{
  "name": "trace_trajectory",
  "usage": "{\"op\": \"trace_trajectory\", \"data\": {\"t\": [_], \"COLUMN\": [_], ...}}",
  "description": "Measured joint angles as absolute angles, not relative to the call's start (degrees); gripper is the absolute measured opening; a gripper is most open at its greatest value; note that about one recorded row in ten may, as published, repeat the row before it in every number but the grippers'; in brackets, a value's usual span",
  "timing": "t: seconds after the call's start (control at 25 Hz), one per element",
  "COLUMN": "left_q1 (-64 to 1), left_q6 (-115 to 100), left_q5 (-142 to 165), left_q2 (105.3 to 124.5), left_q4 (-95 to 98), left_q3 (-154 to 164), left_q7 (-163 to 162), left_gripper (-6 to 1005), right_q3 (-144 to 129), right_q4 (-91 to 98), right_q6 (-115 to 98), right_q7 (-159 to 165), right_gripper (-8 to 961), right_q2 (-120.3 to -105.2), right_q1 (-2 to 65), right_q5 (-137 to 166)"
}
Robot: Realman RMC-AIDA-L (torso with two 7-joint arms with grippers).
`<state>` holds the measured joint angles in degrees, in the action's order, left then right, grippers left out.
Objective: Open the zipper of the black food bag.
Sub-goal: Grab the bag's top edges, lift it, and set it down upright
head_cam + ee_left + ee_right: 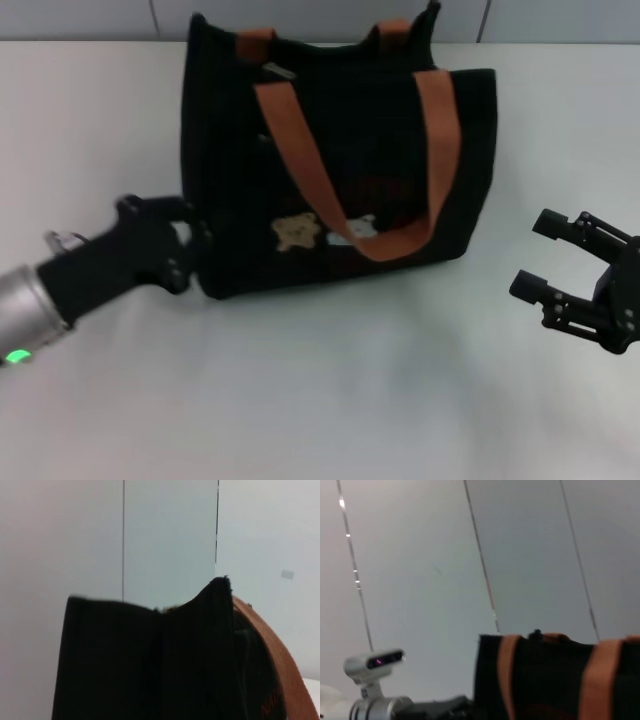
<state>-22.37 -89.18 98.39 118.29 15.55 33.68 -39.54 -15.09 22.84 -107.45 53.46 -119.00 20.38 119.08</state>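
Observation:
The black food bag (340, 150) lies on the white table with one of its two orange-brown strap handles (300, 150) draped over its face and a tan bear patch (296, 232) near its lower edge. A small silver pull tab of the zipper (277, 71) shows near the bag's top left. My left gripper (188, 238) is pressed against the bag's lower left corner; the left wrist view shows the bag (150, 665) in its lower part. To the right of the bag my right gripper (533, 254) is open, apart from it. The right wrist view shows the bag (545, 680) from the side.
The white table (330, 400) stretches in front of the bag and to both sides. A panelled wall (100, 18) runs along the far edge behind the bag. The left arm's wrist camera (375, 662) shows in the right wrist view.

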Motion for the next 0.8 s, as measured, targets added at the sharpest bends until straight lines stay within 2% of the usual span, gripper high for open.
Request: {"op": "trace_trajectory", "data": {"t": [0.16, 0.44, 0.56, 0.8], "left_q1": [-20.28, -21.88, -22.91, -24.60], "left_q6": [-95.62, -102.63, -106.71, -108.87], "left_q5": [99.29, 103.76, 105.26, 106.74], "left_q2": [117.63, 116.33, 116.22, 116.26], "left_q4": [33.63, 53.59, 66.38, 78.08], "left_q3": [36.76, 37.36, 37.36, 37.49], "left_q7": [-48.20, -59.74, -66.05, -71.21], "left_gripper": [77, 77, 77, 76], "right_q3": [-15.02, -15.52, -15.59, -17.01], "right_q4": [21.72, 19.08, 17.38, 10.86], "right_q6": [-107.22, -105.93, -104.86, -98.37], "right_q7": [53.68, 53.53, 53.37, 53.41], "right_gripper": [835, 835, 834, 834], "right_q2": [-119.02, -119.12, -119.19, -119.27], "right_q1": [21.35, 23.36, 24.86, 28.63], "right_q5": [119.08, 119.11, 119.36, 119.68]}}
